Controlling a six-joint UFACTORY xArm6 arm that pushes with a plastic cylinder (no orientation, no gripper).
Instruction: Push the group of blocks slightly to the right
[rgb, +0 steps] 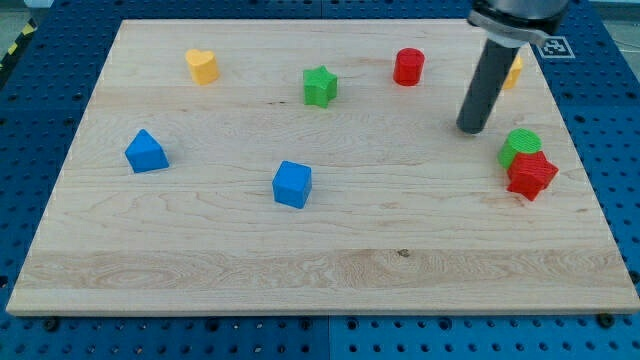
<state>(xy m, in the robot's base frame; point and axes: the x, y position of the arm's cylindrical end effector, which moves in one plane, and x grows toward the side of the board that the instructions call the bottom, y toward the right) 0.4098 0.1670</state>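
- Partly hidden behind the dark rod: a yellow block at the far right, only a sliver showing, shape impossible to tell.
- Cut off by the view's top edge: the rod's upper mount, so only the smooth, matte cylinder of the rod itself can be read.
- My tip resting on the wooden board, no jaws to open or close, nothing grasped; bare rod end free of any block.
- Just right of my tip, slightly nearer: the group, a green cylinder touching a red star-shaped block, the red one overlapping the green one's near edge, both close to the board's right edge.
- Far side, left of the rod: a red cylinder, upright, well apart from the group.
- Further left, a green star, and a yellow heart-shaped block near the far left.
- Nearer, at left: a blue block with a peaked top, exact shape hard to make out.
- Around the middle: a blue cube, standing alone.
- Board of pale wood with visible grain, lying on a blue perforated surface.
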